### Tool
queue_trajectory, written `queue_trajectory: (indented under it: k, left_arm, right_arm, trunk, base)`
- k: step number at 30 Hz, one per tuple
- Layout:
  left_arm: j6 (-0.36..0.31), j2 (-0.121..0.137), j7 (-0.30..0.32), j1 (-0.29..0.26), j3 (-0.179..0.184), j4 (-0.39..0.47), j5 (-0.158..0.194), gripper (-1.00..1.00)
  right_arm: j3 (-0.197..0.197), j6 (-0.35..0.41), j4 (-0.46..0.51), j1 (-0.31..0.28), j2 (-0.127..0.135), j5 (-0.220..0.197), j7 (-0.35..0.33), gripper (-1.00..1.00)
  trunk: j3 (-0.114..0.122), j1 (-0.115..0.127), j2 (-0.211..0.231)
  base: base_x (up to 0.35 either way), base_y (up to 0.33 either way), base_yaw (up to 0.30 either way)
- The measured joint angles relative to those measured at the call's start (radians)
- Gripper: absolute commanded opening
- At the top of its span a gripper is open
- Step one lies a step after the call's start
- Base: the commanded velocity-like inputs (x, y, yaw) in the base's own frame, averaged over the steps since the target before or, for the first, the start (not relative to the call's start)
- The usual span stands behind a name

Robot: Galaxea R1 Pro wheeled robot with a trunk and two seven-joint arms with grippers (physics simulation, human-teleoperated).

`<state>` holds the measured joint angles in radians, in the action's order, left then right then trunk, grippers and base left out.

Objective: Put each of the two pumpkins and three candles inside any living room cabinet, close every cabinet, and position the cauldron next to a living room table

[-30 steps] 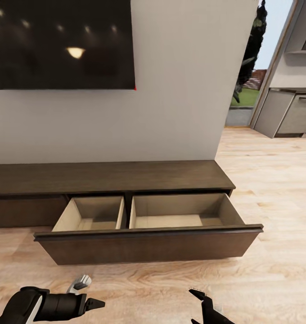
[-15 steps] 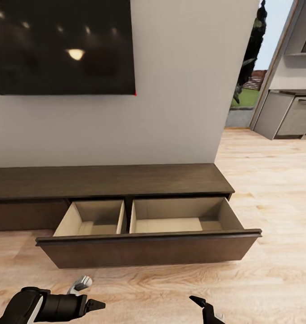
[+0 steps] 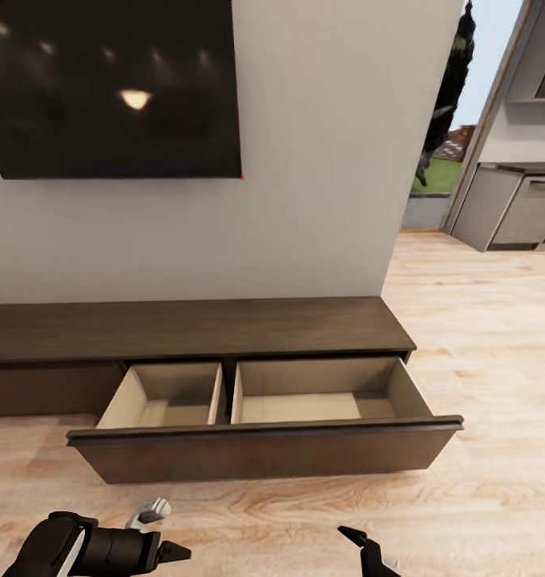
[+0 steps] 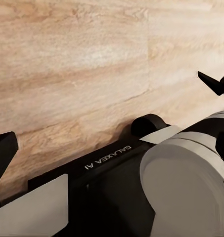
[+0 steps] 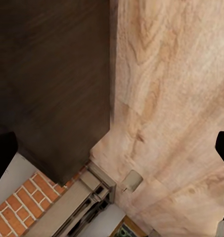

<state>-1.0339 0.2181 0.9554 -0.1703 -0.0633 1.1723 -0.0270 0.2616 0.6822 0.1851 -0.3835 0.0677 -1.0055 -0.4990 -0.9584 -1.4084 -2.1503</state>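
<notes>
The cabinet [image 3: 192, 327] is a long low dark brown unit against the white wall. Its wide drawer [image 3: 264, 449] is pulled out, and both beige-lined compartments hold nothing. My left gripper [image 3: 162, 530] hovers open over the floor in front of the drawer's left end, also seen as my left gripper [image 4: 108, 116]. Further right, my right gripper [image 3: 367, 551] is low at the picture's edge; in the right wrist view my right gripper [image 5: 112, 148] is open beside the dark drawer front [image 5: 52, 74]. Pumpkins, candles, cauldron and table are out of view.
A black TV [image 3: 112, 80] hangs on the wall above the cabinet. At the right, past the wall's end, a doorway shows the outdoors, with grey kitchen cupboards [image 3: 513, 208] to the right of it. Pale wood floor [image 3: 481, 385] runs in front of the cabinet and to the right.
The whole picture has slid down a little and the cabinet looks slightly smaller, so the camera has moved. Both grippers stay open, in about the same places.
</notes>
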Motion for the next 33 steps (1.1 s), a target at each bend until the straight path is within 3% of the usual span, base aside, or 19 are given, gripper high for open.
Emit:
queue_trajectory:
  k: [8, 15, 17, 22, 29, 33]
  left_arm:
    - [0.000, 0.001, -0.027, 0.000, -0.001, 0.000, 0.001, 1.00]
    - [-0.001, 0.002, -0.027, 0.000, -0.010, 0.000, 0.001, 1.00]
    - [-0.001, 0.003, -0.028, 0.000, -0.011, 0.000, 0.002, 1.00]
    - [-0.002, 0.001, -0.029, 0.000, -0.011, -0.001, 0.001, 1.00]
    - [-0.002, 0.001, -0.029, 0.000, -0.010, 0.000, 0.001, 1.00]
    - [-0.001, 0.001, -0.031, 0.000, -0.011, 0.000, -0.001, 1.00]
  right_arm:
    - [0.080, -0.004, -0.006, 0.000, 0.002, -0.004, 0.006, 1.00]
    - [0.097, -0.079, -0.070, 0.001, 0.022, -0.005, 0.065, 1.00]
    - [0.095, -0.105, -0.075, 0.001, 0.022, -0.002, 0.071, 1.00]
    - [0.079, -0.270, -0.078, 0.000, 0.025, 0.015, 0.108, 1.00]
    - [0.010, -0.338, -0.072, 0.000, 0.021, 0.041, 0.154, 1.00]
    - [0.001, -0.365, -0.072, 0.000, 0.026, 0.041, 0.165, 1.00]
  trunk:
    - [0.025, 0.031, 0.056]
    - [0.047, 0.057, 0.105]
    - [0.053, 0.065, 0.119]
    - [0.069, 0.084, 0.154]
    - [0.091, 0.111, 0.203]
    - [0.103, 0.126, 0.231]
  base:
    - [0.000, 0.000, 0.000]
    - [0.000, 0.000, 0.000]
    - [-0.012, 0.000, 0.000]
    - [-0.186, 0.000, 0.000]
    - [-0.299, 0.000, 0.000]
    - [-0.312, 0.000, 0.000]
